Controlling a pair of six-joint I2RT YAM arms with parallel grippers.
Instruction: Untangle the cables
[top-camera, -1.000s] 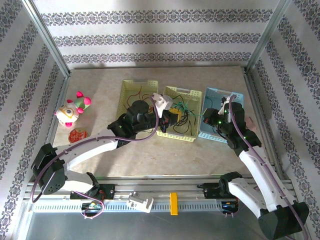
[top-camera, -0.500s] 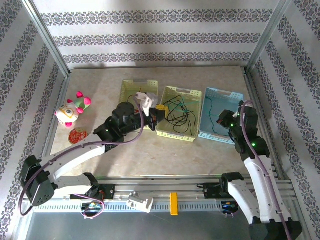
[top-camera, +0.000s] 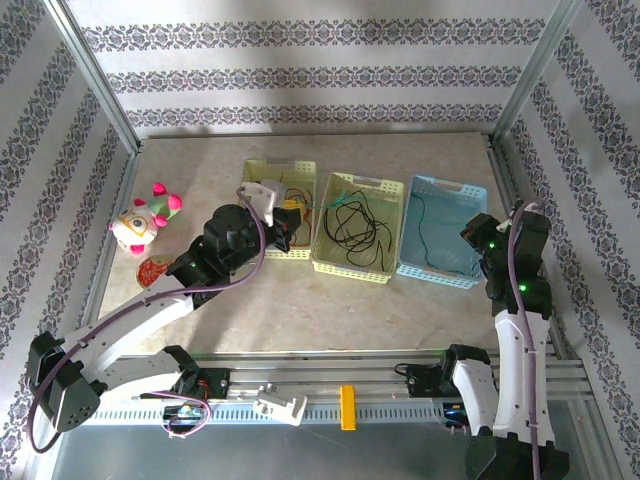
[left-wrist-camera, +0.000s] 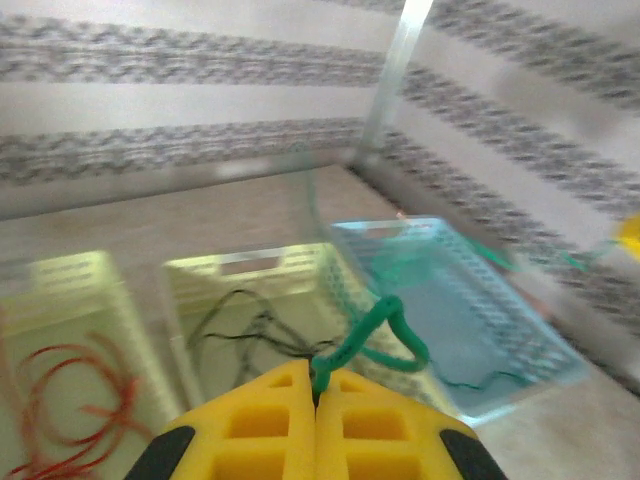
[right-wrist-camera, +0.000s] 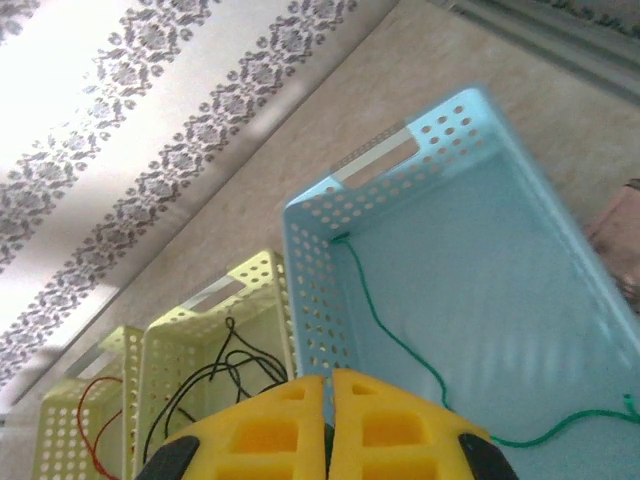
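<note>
Left gripper clamps green cable, raised left of middle basket, probably clearing black cables. Right gripper closed, holding green cable, near blue basket.

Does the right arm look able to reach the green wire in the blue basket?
Probably yes: the blue basket is open-topped, the green wire lies uncovered, and the right tool sits nearby.

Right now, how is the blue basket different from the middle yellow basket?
The blue basket is light blue; the middle yellow basket is pale yellow. The blue basket holds a thin green cable; the yellow one holds looping black cables. Both have holey walls with a handle slot and sit side by side.
</note>
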